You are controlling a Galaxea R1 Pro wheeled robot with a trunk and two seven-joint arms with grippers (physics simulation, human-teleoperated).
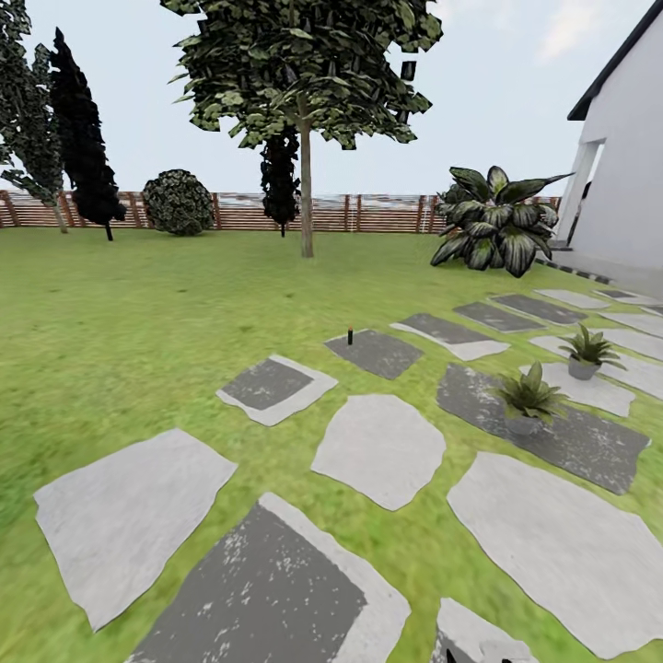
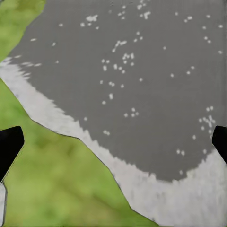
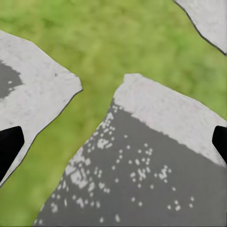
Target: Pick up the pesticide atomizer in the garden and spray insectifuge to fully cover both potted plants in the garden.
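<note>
We note the garden lawn (image 1: 138, 313) with grey stepping stones (image 1: 379, 448); two potted plants (image 1: 529, 398) (image 1: 586, 351) stand on stones at right. The pesticide atomizer (image 1: 350, 335) stands upright on a farther stone, well apart. Left claw (image 2: 113, 144) and right claw (image 3: 113, 144) are spread wide, empty, above stones.

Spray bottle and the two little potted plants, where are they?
pesticide atomizer (image 1: 350, 335), head view, its dark body.
nearer potted plant (image 1: 529, 394), head view, its leaves.
farther potted plant (image 1: 587, 347), head view, its leaves.
</note>
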